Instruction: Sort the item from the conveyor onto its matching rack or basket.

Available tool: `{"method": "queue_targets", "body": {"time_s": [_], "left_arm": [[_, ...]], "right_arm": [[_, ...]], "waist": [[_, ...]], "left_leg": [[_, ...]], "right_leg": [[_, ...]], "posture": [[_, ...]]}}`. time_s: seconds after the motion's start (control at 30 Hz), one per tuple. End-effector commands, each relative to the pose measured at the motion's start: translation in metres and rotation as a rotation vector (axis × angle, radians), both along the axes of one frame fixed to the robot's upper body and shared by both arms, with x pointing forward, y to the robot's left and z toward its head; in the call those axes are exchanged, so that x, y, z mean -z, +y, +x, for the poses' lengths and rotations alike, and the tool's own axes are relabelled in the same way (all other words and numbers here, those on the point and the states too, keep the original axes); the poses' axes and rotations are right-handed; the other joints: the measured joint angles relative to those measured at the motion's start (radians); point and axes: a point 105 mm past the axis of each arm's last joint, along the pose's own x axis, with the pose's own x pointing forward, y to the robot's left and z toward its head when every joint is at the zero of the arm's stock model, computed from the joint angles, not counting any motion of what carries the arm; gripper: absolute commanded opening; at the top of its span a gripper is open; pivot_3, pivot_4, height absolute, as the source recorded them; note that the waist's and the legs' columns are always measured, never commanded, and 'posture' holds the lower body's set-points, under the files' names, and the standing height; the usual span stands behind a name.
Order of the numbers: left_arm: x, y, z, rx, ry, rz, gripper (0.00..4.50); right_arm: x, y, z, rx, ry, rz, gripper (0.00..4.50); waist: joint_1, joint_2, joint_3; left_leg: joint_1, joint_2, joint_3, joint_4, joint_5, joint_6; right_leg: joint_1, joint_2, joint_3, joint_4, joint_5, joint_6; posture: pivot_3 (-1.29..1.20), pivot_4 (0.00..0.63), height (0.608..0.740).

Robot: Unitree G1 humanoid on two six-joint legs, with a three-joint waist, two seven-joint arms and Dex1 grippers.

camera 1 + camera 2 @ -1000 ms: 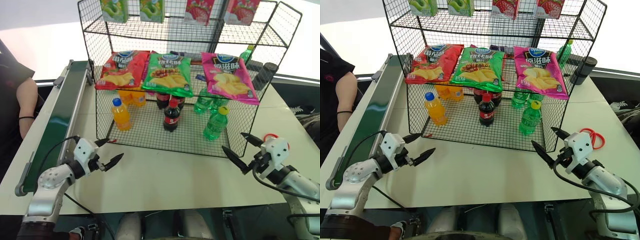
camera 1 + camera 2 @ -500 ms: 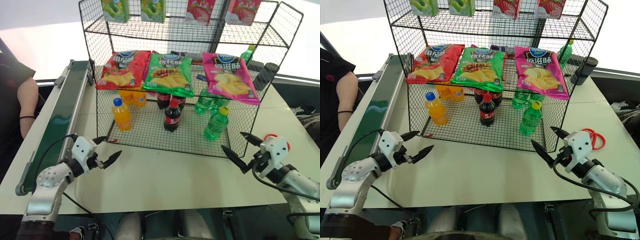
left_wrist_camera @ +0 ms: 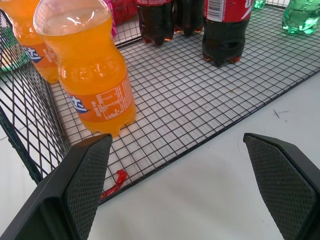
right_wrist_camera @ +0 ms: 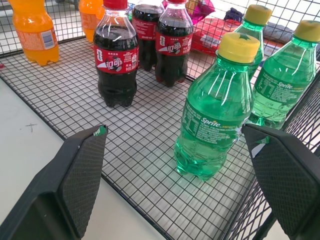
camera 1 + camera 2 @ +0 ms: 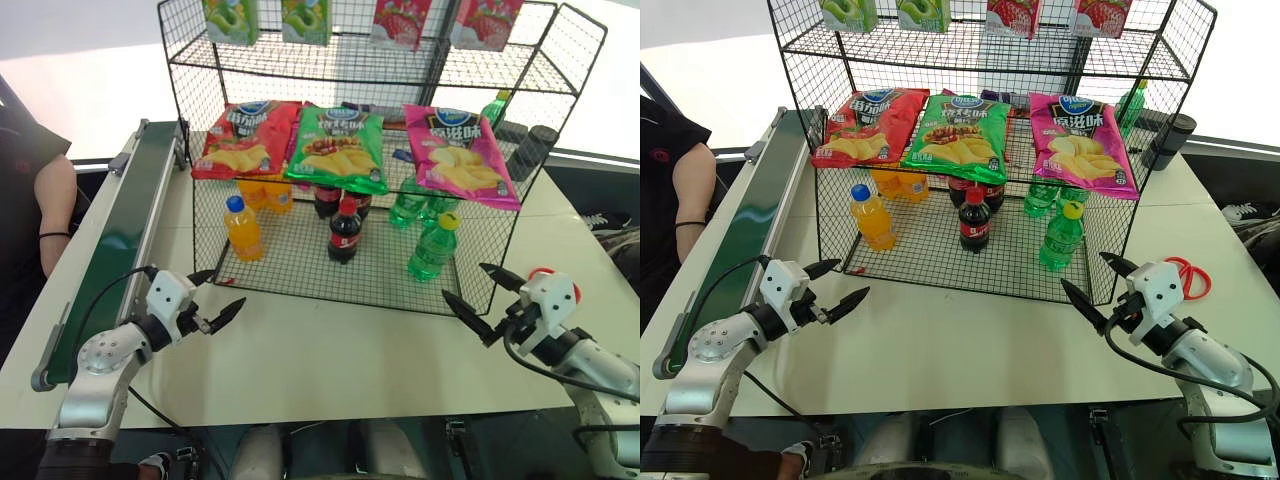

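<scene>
The conveyor runs along the table's left side, and its dark green belt is bare. A clear-green soda bottle with a yellow cap stands upright at the front right of the black wire rack's bottom tier; the right wrist view shows this bottle close ahead. My left gripper hangs open over the table in front of the rack's left corner, holding nothing. Off the rack's front right corner, my right gripper is open and empty too.
The bottom tier also holds orange-drink bottles, cola bottles and two more green bottles. Chip bags hang above them. Red scissors lie at the right. A person's arm rests left of the conveyor.
</scene>
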Motion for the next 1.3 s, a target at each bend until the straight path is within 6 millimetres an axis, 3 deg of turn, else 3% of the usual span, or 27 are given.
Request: {"method": "queue_targets", "body": {"time_s": [0.03,1.3], "left_arm": [[-0.009,-0.006,0.0,0.024,-0.038,0.002,4.5],[-0.012,-0.017,0.011,0.038,-0.061,-0.007,4.5]], "right_arm": [[-0.01,0.004,-0.002,-0.014,-0.046,-0.006,4.46],[-0.015,0.01,0.009,-0.016,-0.073,-0.003,4.46]], "waist": [[0.0,0.0,0.0],[0.0,0.0,0.0]], "left_leg": [[0.0,0.0,0.0,0.0,0.0,0.0],[0.0,-0.001,0.001,0.0,0.0,0.0]], "right_leg": [[0.0,0.0,0.0,0.0,0.0,0.0],[0.0,-0.001,0.0,0.0,0.0,0.0]], "posture": [[0.0,0.15,0.74],[0.0,0.15,0.74]]}}
